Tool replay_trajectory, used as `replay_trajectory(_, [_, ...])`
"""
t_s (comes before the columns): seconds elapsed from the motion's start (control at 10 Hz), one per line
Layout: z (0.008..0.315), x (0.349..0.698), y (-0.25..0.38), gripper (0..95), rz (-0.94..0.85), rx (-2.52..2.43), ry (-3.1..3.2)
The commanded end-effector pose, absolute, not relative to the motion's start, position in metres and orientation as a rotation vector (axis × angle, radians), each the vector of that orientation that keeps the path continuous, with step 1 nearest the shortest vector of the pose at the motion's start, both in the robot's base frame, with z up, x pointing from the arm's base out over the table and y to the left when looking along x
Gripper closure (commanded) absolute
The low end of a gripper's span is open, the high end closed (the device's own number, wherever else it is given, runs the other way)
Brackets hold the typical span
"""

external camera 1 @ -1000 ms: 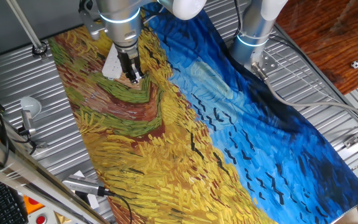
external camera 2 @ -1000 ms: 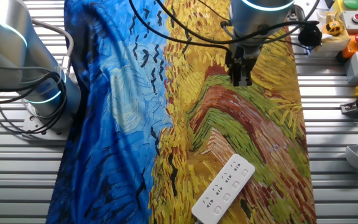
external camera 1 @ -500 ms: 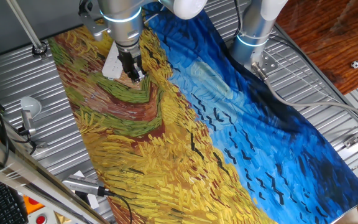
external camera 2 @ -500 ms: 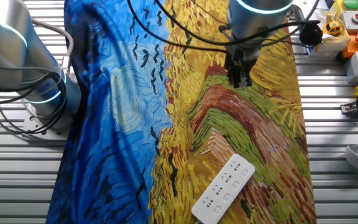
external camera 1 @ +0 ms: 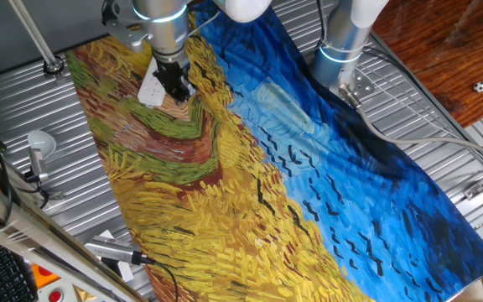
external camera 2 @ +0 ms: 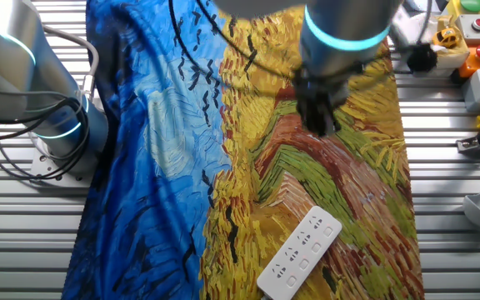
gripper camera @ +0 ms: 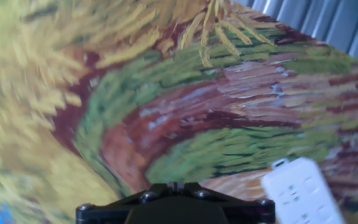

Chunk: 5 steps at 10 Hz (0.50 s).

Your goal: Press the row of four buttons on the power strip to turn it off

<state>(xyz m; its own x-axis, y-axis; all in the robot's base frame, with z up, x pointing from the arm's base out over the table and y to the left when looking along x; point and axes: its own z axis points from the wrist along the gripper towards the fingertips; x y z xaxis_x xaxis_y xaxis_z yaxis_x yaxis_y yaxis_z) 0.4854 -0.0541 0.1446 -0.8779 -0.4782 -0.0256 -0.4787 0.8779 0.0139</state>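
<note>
**Ana:** Since the earlier frame the gripper (external camera 2: 322, 125) has shifted; the arm above it is motion-blurred in the other fixed view, and the fingers now sit a little nearer the power strip (external camera 2: 300, 252) than they did.

**Ben:** Where is the strip relative to the fingers?

**Ana:** Well apart from them, lying flat and at a slant on the painted cloth (external camera 2: 340, 179), face up. In the hand view the power strip (gripper camera: 302, 193) shows at the lower right corner, off to one side of the fingers rather than under them. In one fixed view the power strip (external camera 1: 152, 87) peeks out just beside the gripper (external camera 1: 177, 86), partly hidden by it.

**Ben:** Why face up and flat?

**Ana:** My guess is so the row of buttons can be pushed straight down from above; the cloth gives it a level bed over the ridged bench (external camera 2: 448, 208).

**Ben:** And the fingers, open or closed?

**Ana:** Closed. The tips are dark and blurred, but the hand view shows them closed together.

**Ben:** So nothing is pressed yet?

**Ana:** I judge not; the fingers hang above bare cloth, touching nothing, so the approach comes first.
</note>
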Motion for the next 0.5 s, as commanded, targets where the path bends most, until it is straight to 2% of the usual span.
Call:
replay_trajectory(0.1, [0.123,0.475,-0.105,95.0,0.034,-1.057,2.933])
replay_trajectory(0.5, [0.118,0.467,-0.129,95.0,0.031,-1.188,2.883])
